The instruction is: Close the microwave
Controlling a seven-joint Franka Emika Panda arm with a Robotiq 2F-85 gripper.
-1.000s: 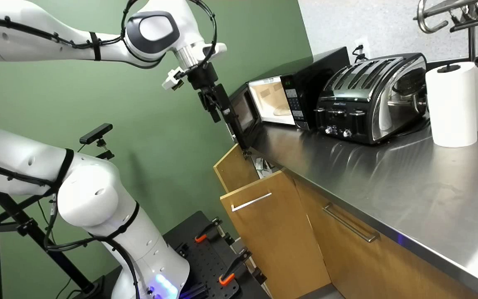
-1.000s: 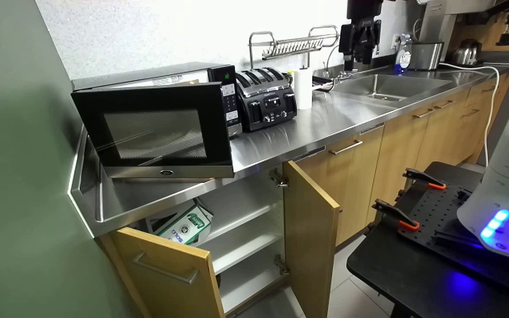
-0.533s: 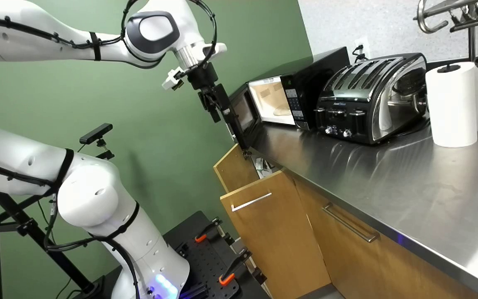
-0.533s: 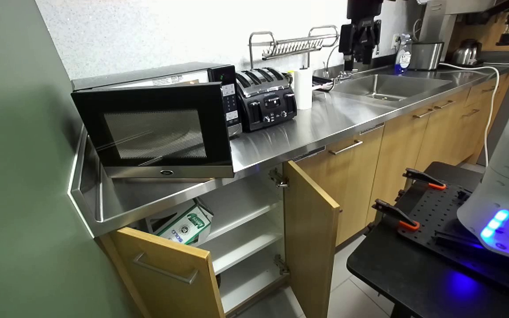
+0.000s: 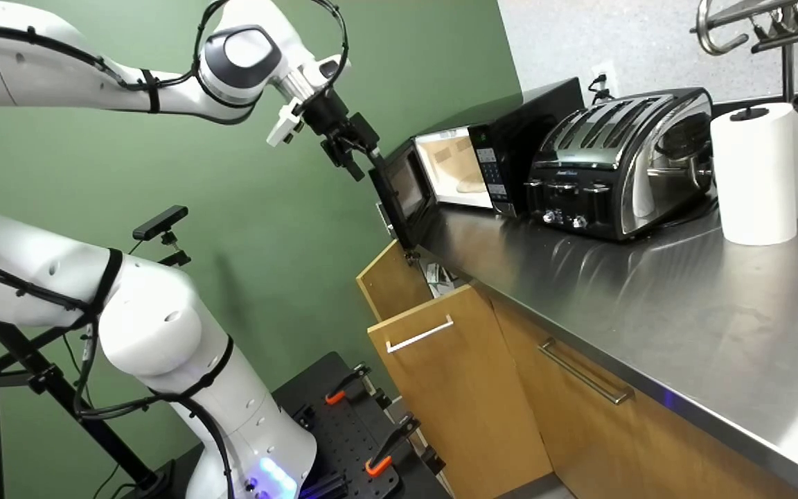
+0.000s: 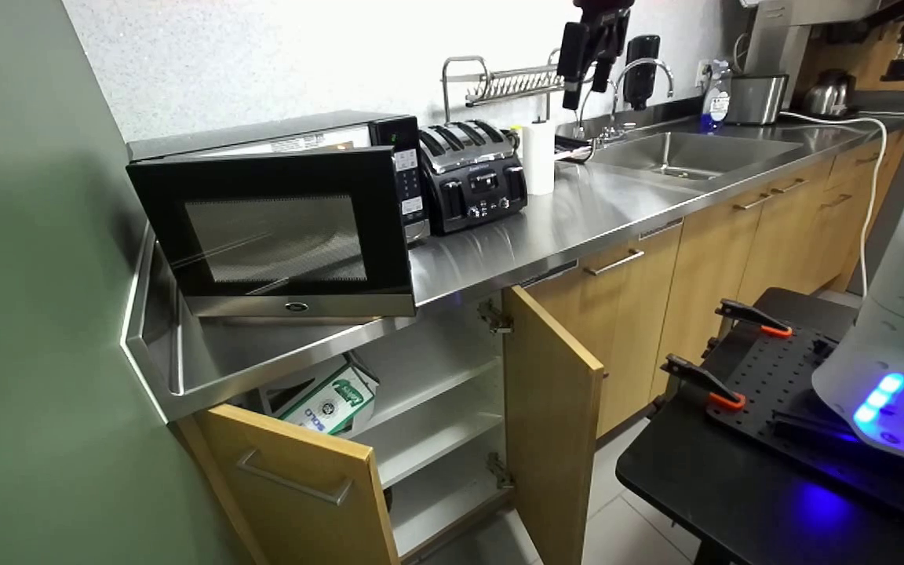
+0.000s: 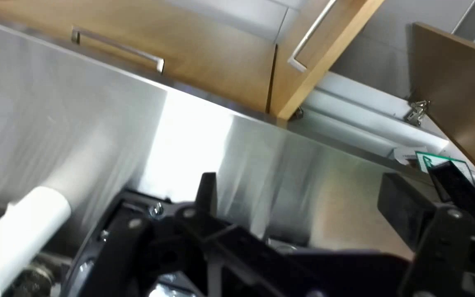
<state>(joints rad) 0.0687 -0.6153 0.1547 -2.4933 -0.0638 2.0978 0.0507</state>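
Fingers [image 7: 404, 210] are standing wide apart, holding nothing; beside them the microwave door [image 6: 275, 235] is hanging open, risking swinging wider if they're pushing its inner face

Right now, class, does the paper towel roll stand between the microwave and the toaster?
No, in both exterior views the toaster stands between the microwave and the paper towel roll.

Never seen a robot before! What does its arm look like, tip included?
The arm is smooth, rounded and white, with a dark grey patch near its far end, black cables held by black bands, and a glowing blue light low down. The end effector is black, with two blocky fingers.
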